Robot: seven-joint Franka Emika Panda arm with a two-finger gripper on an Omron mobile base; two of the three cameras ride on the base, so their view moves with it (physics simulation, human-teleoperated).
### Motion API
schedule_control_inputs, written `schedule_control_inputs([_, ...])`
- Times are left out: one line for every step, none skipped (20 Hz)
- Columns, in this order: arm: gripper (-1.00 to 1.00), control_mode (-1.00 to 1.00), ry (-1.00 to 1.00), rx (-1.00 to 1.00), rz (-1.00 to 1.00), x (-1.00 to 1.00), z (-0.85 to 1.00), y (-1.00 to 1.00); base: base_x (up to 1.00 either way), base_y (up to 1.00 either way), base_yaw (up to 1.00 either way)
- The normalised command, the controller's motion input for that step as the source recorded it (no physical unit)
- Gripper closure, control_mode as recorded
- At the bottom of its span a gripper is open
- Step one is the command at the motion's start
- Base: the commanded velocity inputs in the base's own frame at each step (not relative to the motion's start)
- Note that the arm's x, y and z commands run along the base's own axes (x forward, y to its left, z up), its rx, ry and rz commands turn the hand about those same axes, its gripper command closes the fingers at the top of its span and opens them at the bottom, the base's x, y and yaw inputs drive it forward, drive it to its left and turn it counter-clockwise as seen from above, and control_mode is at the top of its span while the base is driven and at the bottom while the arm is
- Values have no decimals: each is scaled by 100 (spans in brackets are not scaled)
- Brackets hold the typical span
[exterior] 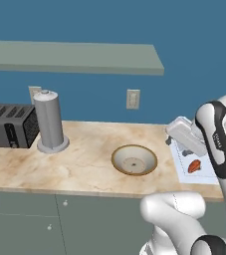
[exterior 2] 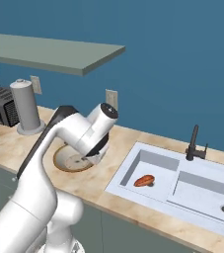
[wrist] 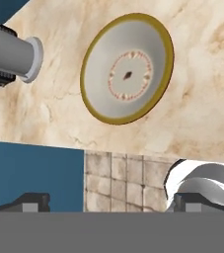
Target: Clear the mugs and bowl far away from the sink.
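The bowl (exterior: 134, 159) is wide and shallow, cream inside with a tan-gold rim, and sits upright on the marble counter left of the sink (exterior 2: 182, 178). In the right base view my arm hides part of the bowl (exterior 2: 64, 162). My gripper (wrist: 112, 203) hangs above the counter between bowl and sink, slightly nearer the front edge. It is open with nothing between its fingertips (wrist: 32, 201). The hand view shows the bowl (wrist: 127, 69) ahead of the fingers and apart from them. The mugs are out of view.
A black faucet (exterior 2: 195, 143) stands behind the sink, and a small orange-red item (exterior 2: 144, 181) lies in its left basin. A grey cylinder on a round base (exterior: 51, 122) and a black toaster (exterior: 7, 124) stand at the counter's left. A shelf (exterior: 74, 57) hangs above.
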Motion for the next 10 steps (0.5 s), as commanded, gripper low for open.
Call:
schedule_control_inputs([-100, -100, 0, 5, 0, 1, -39, 0, 0, 0, 0])
schedule_control_inputs([-100, -100, 0, 5, 0, 4, -41, 0, 0, 0, 0])
schedule_control_inputs([-100, -100, 0, 6, 0, 4, -42, 0, 0, 0, 0])
schedule_control_inputs([-100, -100, 0, 6, 0, 11, -45, 0, 0, 0, 0])
schedule_control_inputs([-100, -100, 0, 6, 0, 8, -46, -1, 0, 0, 0])
schedule_control_inputs([-100, -100, 4, 7, 0, 2, -38, -8, 0, 0, 0])
schedule_control_inputs([-100, -100, 9, 6, 0, 11, -34, -4, 0, 0, 0])
schedule_control_inputs([-100, -100, 8, 5, 0, 14, -35, 0, 0, 0, 0])
schedule_control_inputs([-100, -100, 8, 5, 0, 18, -34, -3, 0, 0, 0])
schedule_control_inputs([-100, -100, 6, 4, 0, 19, -31, -1, 0, 0, 0])
